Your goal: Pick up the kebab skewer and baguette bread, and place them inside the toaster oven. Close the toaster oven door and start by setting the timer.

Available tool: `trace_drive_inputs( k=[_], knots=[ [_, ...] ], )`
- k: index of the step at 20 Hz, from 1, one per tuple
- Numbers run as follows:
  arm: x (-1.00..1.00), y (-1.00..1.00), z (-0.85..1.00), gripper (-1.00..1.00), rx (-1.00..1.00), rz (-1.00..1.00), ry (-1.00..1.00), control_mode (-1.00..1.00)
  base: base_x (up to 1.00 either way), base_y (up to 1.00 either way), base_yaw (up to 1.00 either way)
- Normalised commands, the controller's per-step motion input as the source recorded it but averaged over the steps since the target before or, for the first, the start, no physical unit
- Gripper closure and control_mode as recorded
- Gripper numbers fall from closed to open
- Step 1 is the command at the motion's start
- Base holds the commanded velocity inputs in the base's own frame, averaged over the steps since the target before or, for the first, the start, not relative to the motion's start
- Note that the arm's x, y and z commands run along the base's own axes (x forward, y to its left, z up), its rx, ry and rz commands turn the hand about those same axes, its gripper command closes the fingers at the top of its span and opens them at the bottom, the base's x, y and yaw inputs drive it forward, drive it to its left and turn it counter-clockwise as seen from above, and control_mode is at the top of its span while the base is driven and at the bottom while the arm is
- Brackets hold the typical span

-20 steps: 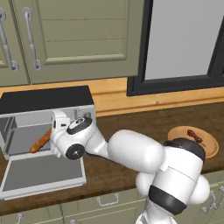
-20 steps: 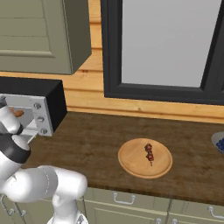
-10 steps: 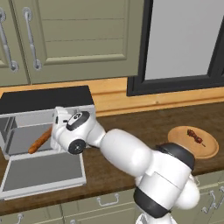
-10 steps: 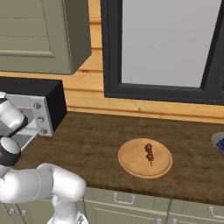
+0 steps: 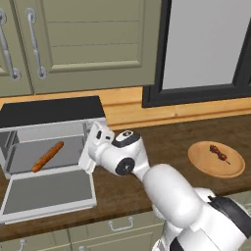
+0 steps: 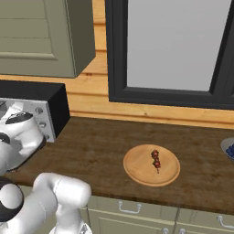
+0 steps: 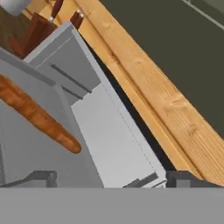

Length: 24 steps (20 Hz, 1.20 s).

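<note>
Baguette bread (image 5: 47, 156) lies inside the toaster oven (image 5: 49, 128), whose door (image 5: 49, 192) is dropped flat at the counter's front edge. Kebab skewer (image 5: 218, 153) rests on the wooden plate (image 5: 216, 160) toward the counter's right end; it looks light, thin and rigid, best pinched across the meat chunks. The gripper (image 7: 109, 183), jaws apart and empty, sits at the oven's right front corner, forearm reaching left.

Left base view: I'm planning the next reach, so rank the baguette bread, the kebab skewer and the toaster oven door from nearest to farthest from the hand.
1. The toaster oven door, folded down open just below-left of the hand.
2. The baguette bread, lying inside the toaster oven, further left.
3. The kebab skewer, on the wooden plate far to the right.
</note>
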Motion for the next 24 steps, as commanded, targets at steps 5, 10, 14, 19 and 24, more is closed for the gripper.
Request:
trace_drive_inputs(
  k=[5,10,14,19,24],
  knots=[
    [-0.12,-0.52,1.0,-1.0,0.09,-0.37,0.23,-1.0,0.0,0.0,0.0],
    [0.05,-0.38,1.0,-1.0,0.07,-0.38,0.18,-1.0,0.0,0.0,0.0],
    [-0.19,-0.55,1.0,-1.0,0.14,-0.38,0.29,-1.0,0.0,0.0,0.0],
    [-0.79,-0.93,0.85,-1.0,0.2,-0.3,0.34,-1.0,0.0,0.0,0.0],
    [-0.6,-0.9,0.12,-1.0,0.07,-0.23,0.21,-1.0,0.0,0.0,0.0]
  ],
)
